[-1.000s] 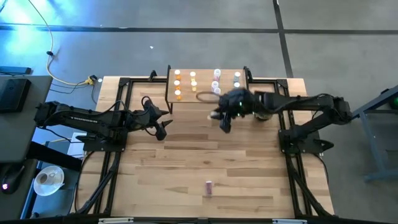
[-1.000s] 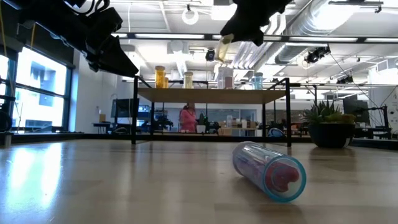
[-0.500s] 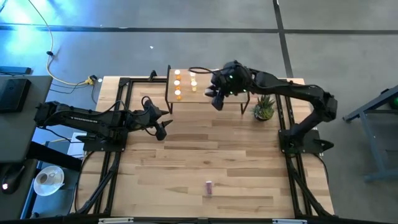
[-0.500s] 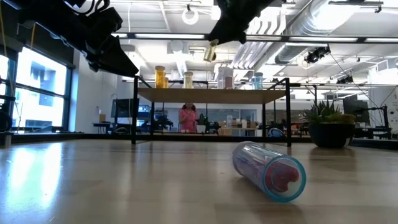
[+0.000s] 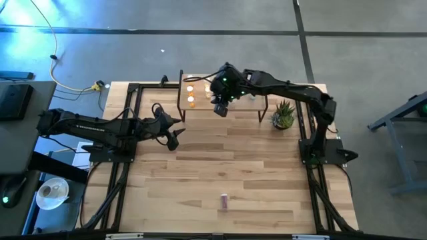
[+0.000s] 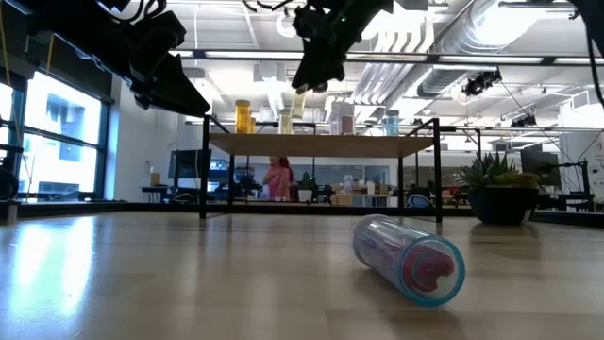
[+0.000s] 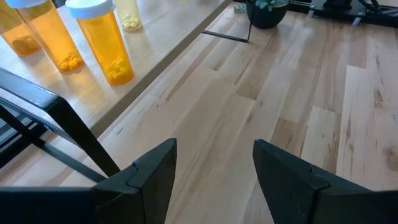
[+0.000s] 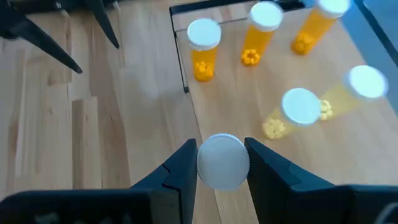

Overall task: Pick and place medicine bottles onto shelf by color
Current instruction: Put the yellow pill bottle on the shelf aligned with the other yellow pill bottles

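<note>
Placing step: right pincer (image 8: 222,163) pinches a white-capped bottle (image 8: 223,160), hovering over the shelf (image 5: 200,107) at its front edge, beside the orange bottles (image 8: 203,48). Next, probably lower it upright among its own colour and release. Left pincer (image 7: 214,163) spread, waiting left of the shelf. One bottle lying on tabletop (image 6: 409,258), well away from the shelf.

Orange translucent pill bottles (image 8: 203,46): amber bodies, white caps, orange pills inside, far left on the shelf.
Pale yellow translucent bottles (image 8: 292,115): white caps, yellow pills inside.
Held bottle (image 8: 223,161): white ribbed cap between the black fingers of the right gripper (image 8: 221,163).
Small wooden-topped shelf (image 5: 197,105): light wood top, thin black legs.
Clear cylindrical bottle lying on the near table (image 6: 409,259): bluish-clear wall, pink contents.
Wooden plank table (image 5: 200,173): light planks, mixed pale and tan.
Small potted plant (image 5: 283,115): green leaves, dark pot.
Left gripper (image 7: 214,168): black.
</note>
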`<action>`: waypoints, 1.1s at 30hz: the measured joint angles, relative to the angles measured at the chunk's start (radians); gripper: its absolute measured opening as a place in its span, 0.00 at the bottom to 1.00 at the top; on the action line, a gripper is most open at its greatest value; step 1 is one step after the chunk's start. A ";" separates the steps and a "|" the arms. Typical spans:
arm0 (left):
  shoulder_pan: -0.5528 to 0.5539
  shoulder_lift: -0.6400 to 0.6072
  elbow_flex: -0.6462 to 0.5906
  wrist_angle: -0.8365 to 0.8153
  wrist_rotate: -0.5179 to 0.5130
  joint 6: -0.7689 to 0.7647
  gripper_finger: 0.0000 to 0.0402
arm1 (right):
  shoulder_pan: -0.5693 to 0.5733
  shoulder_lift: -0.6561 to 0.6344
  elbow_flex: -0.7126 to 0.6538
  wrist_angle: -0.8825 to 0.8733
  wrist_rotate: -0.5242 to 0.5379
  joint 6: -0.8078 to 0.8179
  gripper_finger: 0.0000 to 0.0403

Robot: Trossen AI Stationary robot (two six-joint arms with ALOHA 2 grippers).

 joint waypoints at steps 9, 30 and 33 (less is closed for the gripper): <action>0.000 0.000 0.000 0.000 0.000 0.000 0.50 | 0.002 0.084 0.053 0.005 -0.046 -0.008 0.26; 0.000 0.000 0.000 0.000 -0.001 -0.001 0.50 | -0.007 0.096 0.055 0.052 -0.018 -0.031 0.26; 0.000 0.000 0.000 0.000 -0.002 -0.001 0.50 | -0.017 0.096 0.055 0.058 -0.019 -0.031 0.26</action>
